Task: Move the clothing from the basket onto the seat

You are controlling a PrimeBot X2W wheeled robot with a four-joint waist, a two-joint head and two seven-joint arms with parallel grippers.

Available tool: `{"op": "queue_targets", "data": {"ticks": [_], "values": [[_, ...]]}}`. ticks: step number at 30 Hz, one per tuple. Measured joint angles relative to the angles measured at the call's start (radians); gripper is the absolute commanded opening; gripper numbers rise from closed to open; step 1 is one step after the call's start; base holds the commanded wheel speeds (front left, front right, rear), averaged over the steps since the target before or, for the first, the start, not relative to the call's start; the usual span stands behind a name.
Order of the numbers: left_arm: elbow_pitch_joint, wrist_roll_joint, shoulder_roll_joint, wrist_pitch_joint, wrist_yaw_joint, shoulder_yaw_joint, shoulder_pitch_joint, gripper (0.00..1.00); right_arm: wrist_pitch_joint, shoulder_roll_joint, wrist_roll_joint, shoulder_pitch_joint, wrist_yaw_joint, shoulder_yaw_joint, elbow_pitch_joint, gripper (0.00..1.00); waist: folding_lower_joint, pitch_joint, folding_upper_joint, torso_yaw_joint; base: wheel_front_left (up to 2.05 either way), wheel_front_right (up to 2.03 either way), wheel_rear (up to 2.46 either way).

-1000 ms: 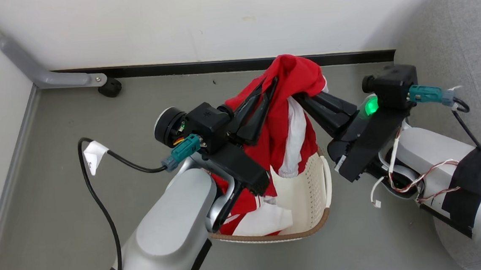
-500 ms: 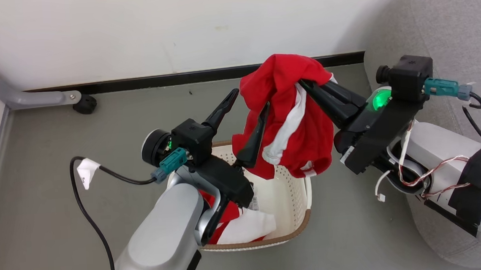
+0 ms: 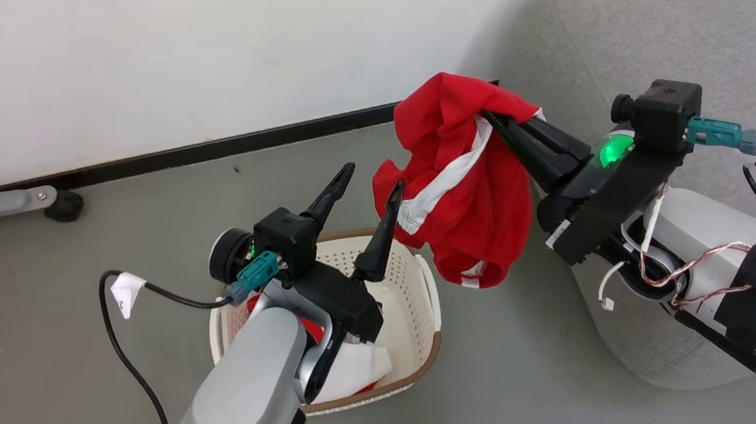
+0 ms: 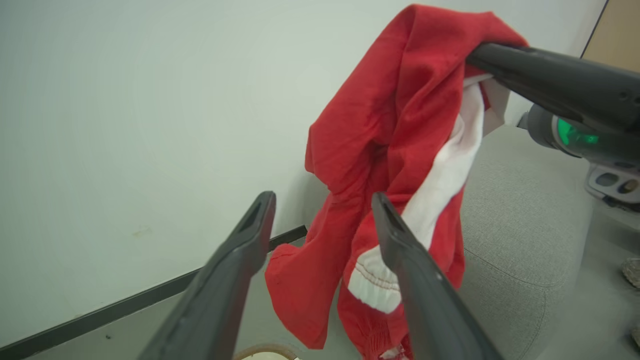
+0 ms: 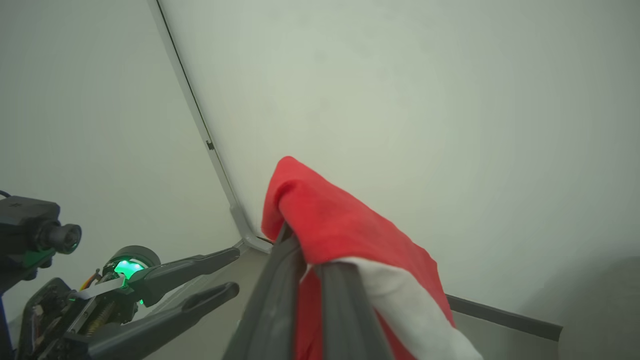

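Right claw is clamping tight on garment, dangling it between basket and seat. Left claw is gaping wide, empty. Head view is showing more clothing in basket.

- Soft, matt, creased cloth in red and white: the clothing.
- Smooth cream plastic, perforated, with a brown woven-look rim: the basket.
- Grey upholstery fabric, matt and faintly rough: the seat.
- Dark matt plastic: the left gripper.
- Smooth silver shell with a soft sheen: the left forearm.
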Motion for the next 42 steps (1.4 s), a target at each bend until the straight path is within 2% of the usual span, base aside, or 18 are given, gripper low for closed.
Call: {"op": "queue_targets", "data": {"ticks": [28,42], "values": [[-0.014,0.047,-0.005,0.0,-0.008,0.003,0.063,1.0,0.0,0.007,-0.068,0.053,0.0,-0.102,-0.032,0.0,0.0,-0.02,0.0,-0.299,0.0,0.0,0.0],[-0.022,0.06,-0.009,0.0,-0.009,-0.008,0.076,1.0,0.0,-0.016,-0.094,0.124,0.0,-0.162,-0.087,0.0,0.0,-0.02,0.0,-0.407,0.0,0.0,0.0]]}}
